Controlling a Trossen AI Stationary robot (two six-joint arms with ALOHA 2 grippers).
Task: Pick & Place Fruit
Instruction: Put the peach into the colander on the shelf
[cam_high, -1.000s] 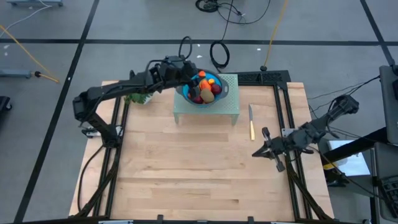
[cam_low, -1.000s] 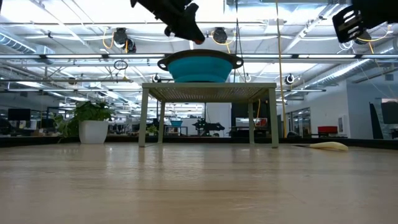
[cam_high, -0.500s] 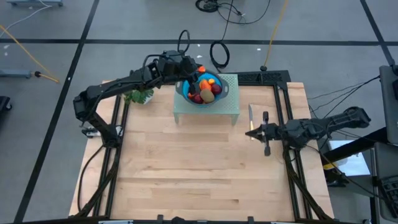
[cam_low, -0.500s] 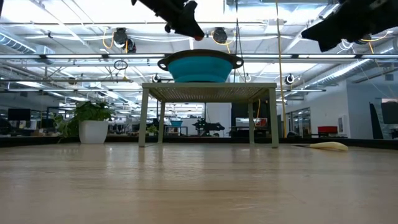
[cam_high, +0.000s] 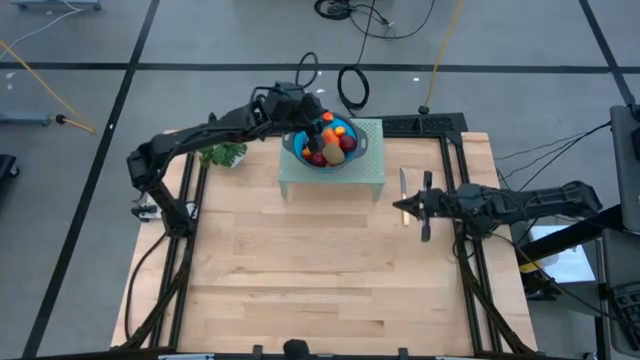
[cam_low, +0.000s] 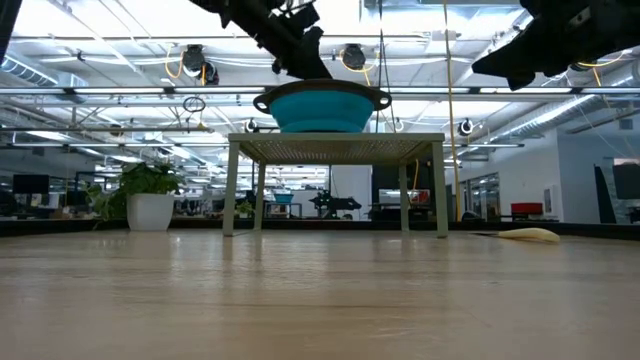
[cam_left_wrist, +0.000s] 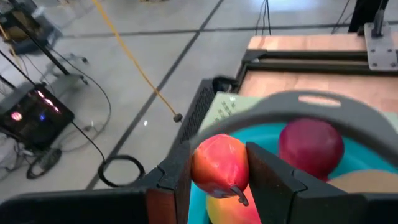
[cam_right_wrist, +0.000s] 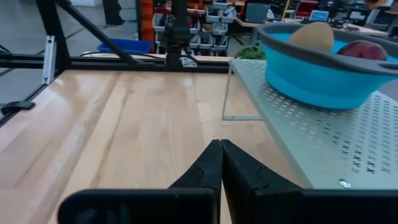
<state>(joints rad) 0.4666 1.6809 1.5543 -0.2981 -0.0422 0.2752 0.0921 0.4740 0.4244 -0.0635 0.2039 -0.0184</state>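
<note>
From above, the left end effector (cam_high: 322, 126) hangs over the blue bowl (cam_high: 349, 130) on the green stand (cam_high: 368, 170), fruit (cam_high: 335, 152) piled inside. The right end effector (cam_high: 400, 208) hovers beside the knife (cam_high: 404, 198), clear of the worktop (cam_high: 300, 270). At table level, the bowl (cam_low: 320, 106) tops the stand (cam_low: 335, 148). Left wrist: fingers (cam_left_wrist: 268, 180) grasp an orange-red fruit (cam_left_wrist: 219, 167) above the bowl. Right wrist: fingers (cam_right_wrist: 245, 171) clenched together, empty.

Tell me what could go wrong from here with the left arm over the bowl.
The left gripper pinches an orange-red fruit only by its sides above the blue bowl; it may slip out. The bowl sits raised on a small perforated stand, so a bump could shift it.
</note>
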